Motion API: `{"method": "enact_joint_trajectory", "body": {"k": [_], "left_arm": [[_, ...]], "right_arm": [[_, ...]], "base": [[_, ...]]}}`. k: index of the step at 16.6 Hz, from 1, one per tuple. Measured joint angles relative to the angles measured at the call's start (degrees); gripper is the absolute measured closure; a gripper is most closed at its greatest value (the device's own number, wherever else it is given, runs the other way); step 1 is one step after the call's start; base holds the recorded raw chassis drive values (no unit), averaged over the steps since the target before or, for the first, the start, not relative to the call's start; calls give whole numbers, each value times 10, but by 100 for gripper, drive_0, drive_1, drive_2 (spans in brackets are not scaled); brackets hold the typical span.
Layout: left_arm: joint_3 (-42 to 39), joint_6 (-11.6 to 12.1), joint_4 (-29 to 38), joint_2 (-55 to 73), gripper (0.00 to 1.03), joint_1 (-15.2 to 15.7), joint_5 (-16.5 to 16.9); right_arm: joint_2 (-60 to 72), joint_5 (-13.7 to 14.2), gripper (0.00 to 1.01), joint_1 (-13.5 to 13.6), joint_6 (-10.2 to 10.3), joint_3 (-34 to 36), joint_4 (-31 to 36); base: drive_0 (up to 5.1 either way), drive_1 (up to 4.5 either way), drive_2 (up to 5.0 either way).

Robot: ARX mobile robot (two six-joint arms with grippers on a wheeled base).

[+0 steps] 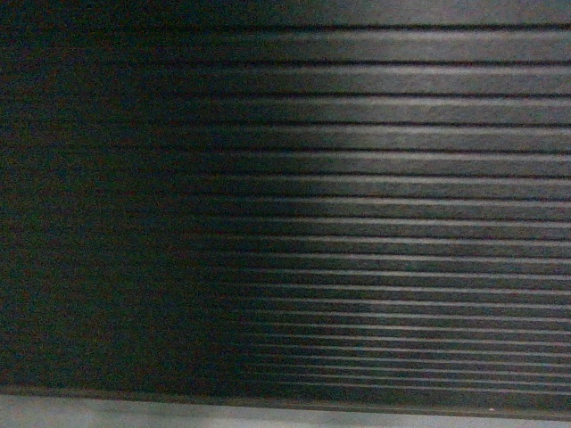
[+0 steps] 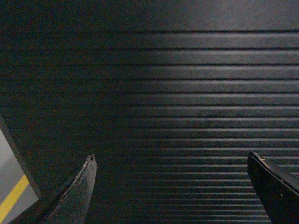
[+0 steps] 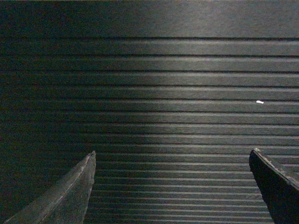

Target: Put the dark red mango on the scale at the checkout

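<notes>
Dark red mango isn't anywhere in view, just the checkout's ribbed front (image 1: 357,178) up close, and with the left end effector (image 2: 170,168) and right end effector (image 3: 172,163) both spread wide and empty, I reckon the arms could bump that panel reaching blind.

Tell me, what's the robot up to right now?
Left gripper open, empty. Right gripper open, empty. Mango, scale not in view. Checkout's ribbed front fills every camera.
</notes>
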State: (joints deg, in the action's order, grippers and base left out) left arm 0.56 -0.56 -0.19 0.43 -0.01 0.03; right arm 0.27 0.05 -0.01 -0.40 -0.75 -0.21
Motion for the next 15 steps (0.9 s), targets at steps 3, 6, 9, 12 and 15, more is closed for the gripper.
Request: {"method": "enact_joint_trajectory", "body": {"k": [3, 6, 9, 12, 15], "left_arm": [[0, 0, 0, 0, 5, 0, 0], [0, 0, 0, 0, 5, 0, 0], [0, 0, -1, 0, 5, 0, 0], [0, 0, 0, 0, 5, 0, 0], [0, 0, 0, 0, 5, 0, -1]], "right_arm": [[0, 0, 3, 0, 0, 0, 0], [0, 0, 3, 0, 0, 0, 0], [0, 0, 3, 0, 0, 0, 0], [0, 0, 3, 0, 0, 0, 0], [0, -1, 3, 0, -1, 0, 0]], "base": [[0, 0, 0], [0, 0, 0], [0, 0, 0], [0, 0, 0], [0, 0, 0]]}}
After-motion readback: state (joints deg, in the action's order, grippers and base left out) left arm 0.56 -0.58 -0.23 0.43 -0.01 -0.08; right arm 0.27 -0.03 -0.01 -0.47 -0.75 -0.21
